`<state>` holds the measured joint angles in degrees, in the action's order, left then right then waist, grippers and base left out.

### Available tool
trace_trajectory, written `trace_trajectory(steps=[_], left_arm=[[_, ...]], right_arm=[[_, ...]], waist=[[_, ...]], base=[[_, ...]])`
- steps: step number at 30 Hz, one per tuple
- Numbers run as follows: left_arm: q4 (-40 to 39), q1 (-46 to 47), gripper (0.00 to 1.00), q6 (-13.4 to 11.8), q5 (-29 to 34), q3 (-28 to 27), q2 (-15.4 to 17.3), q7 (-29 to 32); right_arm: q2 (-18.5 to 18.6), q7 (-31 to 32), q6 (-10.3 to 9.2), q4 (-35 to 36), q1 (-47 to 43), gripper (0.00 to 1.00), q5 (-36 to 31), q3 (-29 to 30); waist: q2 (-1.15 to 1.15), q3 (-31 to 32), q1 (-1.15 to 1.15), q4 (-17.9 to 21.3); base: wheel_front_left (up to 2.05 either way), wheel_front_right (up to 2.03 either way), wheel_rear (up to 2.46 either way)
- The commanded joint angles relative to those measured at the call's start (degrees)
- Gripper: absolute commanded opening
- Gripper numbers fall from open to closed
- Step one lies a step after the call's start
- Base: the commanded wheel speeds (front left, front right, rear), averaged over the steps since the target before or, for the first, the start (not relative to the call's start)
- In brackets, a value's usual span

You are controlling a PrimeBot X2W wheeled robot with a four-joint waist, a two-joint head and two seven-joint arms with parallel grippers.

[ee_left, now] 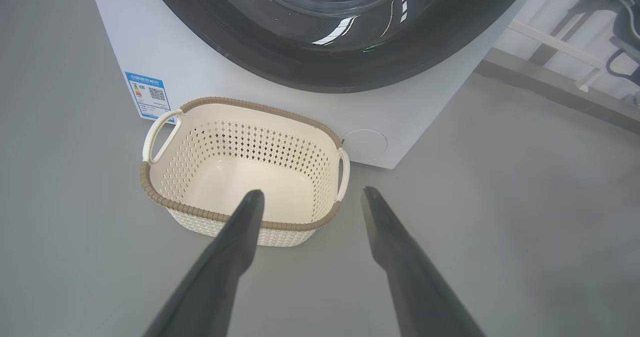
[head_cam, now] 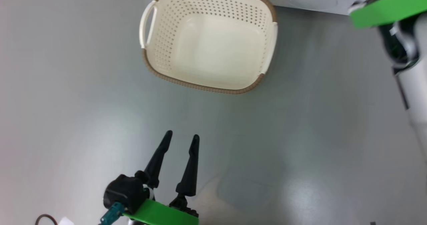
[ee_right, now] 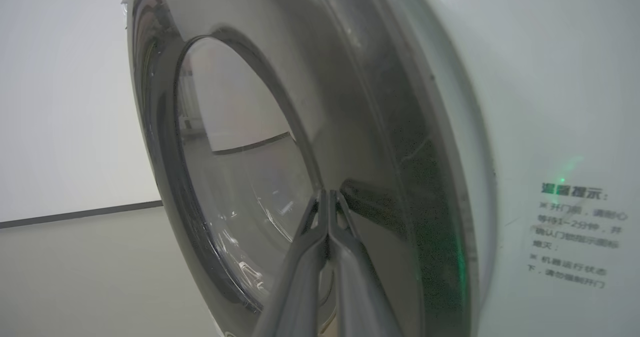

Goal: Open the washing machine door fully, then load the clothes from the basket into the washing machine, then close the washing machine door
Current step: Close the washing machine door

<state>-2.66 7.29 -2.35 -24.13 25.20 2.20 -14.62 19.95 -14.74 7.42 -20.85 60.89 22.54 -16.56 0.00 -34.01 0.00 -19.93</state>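
Two tools: my right tool (ee_right: pixel 328 193), tips together, sits at the door (ee_right: pixel 380 102) face; my left tool (head_cam: pixel 182 134), spread, hangs below the door.

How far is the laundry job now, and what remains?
Done: the basket is empty, so loading looks finished. In hand: the shut right end effector has its tips at the washing machine door, which seems flush with the washing machine. Remaining: perhaps only a final push.
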Motion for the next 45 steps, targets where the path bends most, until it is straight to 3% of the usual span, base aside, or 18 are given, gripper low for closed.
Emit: trace_trajectory(steps=[1, 11, 22, 26, 28, 39, 45], left_arm=[[-1.5, 0.13, 1.0, -0.32, -0.59, -1.31, 0.68, -0.38], [-1.39, -0.58, 1.0, -1.13, -1.78, -0.68, 0.68, -0.38], [2.14, 0.29, 1.0, -0.12, -1.7, -3.72, 0.68, -0.38], [2.37, 0.37, 1.0, 0.32, -3.65, -6.59, 0.67, -0.38], [2.87, 0.11, 1.0, 0.73, -3.9, -7.59, 0.67, -0.38], [7.67, -5.03, 1.0, 3.18, -2.05, -11.53, 0.67, -0.38], [8.75, -8.08, 1.0, 3.58, -0.8, -13.35, 0.67, -0.38]], right_arm=[[-0.38, -0.26, 0.07, 1.05, 1.11, 0.0, -0.5, 0.59], [1.39, -0.26, 0.07, -3.74, 5.04, 0.0, -3.79, 3.93], [-1.25, -0.26, 0.07, 0.29, -5.13, 0.0, -2.51, 3.95], [-2.13, -0.26, 0.07, 2.81, -10.94, 0.49, -2.96, 3.94], [-2.47, -0.26, 0.07, 4.12, -14.21, 1.0, -3.5, 3.86], [-5.66, -0.26, 0.07, 13.84, -35.98, 1.0, -4.9, 5.17], [-6.48, -0.26, 0.07, 18.03, -46.28, 1.0, -6.25, 6.92]], waist=[[0.0, -0.29, 0.0, -1.15], [0.0, 1.21, 0.0, -2.56], [0.0, 8.43, 0.0, 0.67], [0.0, 12.23, 0.0, 2.4], [0.0, 14.33, 0.0, 3.3], [0.0, 28.9, 0.0, 9.41], [0.0, 33.03, 0.0, 12.38]], base=[[0.0, 0.0, 0.0], [0.0, 0.0, 0.0], [0.0, 0.0, 0.0], [0.0, 0.0, 0.0], [0.0, 0.0, 0.0], [0.0, 0.0, 0.0], [0.0, 0.0, 0.0]])
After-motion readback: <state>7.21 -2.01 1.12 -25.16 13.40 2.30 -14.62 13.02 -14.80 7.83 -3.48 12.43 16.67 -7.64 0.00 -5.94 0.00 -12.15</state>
